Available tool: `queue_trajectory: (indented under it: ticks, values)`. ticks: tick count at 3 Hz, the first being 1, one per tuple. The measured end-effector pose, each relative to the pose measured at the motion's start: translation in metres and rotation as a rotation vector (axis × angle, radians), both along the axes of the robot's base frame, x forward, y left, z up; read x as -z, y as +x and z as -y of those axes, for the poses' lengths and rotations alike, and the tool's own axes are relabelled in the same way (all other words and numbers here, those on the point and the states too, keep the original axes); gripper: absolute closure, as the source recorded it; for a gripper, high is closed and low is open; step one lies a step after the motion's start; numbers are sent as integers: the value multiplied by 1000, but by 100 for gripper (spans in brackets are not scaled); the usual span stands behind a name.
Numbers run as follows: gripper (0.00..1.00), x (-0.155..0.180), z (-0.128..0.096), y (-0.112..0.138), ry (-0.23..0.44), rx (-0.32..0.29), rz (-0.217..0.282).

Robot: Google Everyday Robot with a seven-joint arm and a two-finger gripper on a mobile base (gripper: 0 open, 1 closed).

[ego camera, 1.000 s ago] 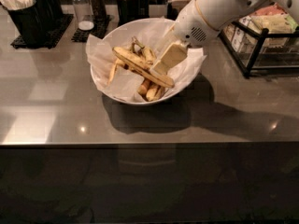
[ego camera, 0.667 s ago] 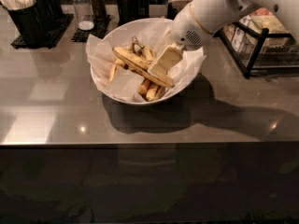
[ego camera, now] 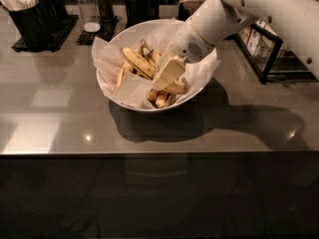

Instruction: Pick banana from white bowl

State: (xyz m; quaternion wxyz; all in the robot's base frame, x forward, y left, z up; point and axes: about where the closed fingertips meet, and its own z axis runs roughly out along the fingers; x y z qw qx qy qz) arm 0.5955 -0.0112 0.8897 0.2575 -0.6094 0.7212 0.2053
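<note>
The white bowl [ego camera: 133, 105], wide and lined with crumpled white paper, stands on the dark counter at centre. Several bananas lie in it. The banana [ego camera: 139, 62] is the long, nearly straight one with brown streaks; it runs from upper left down to the right, and its middle is hidden under the gripper. My gripper [ego camera: 165, 76], cream-coloured on a white arm coming from the upper right, reaches down into the bowl right over the banana's middle. Shorter bananas [ego camera: 164, 98] lie below it.
A black caddy with white packets [ego camera: 30, 15] stands at the back left. Two shakers [ego camera: 89, 9] and a black cup of sticks [ego camera: 137, 1] stand behind the bowl. A black wire rack [ego camera: 264, 49] is at the right. The counter's front edge [ego camera: 149, 153] runs across the view.
My gripper has moved left and lower into the bowl, onto the long banana. The bowl and bananas have not visibly shifted.
</note>
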Motion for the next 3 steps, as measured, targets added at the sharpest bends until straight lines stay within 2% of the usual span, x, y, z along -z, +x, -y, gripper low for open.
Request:
queue_trajectory:
  ticks: [1, 2, 3]
  values:
    - [60, 3, -5, -3, -4, -11, -18]
    - [84, 0, -5, -3, -4, -11, -18]
    - [100, -2, -4, -3, -4, -11, -16]
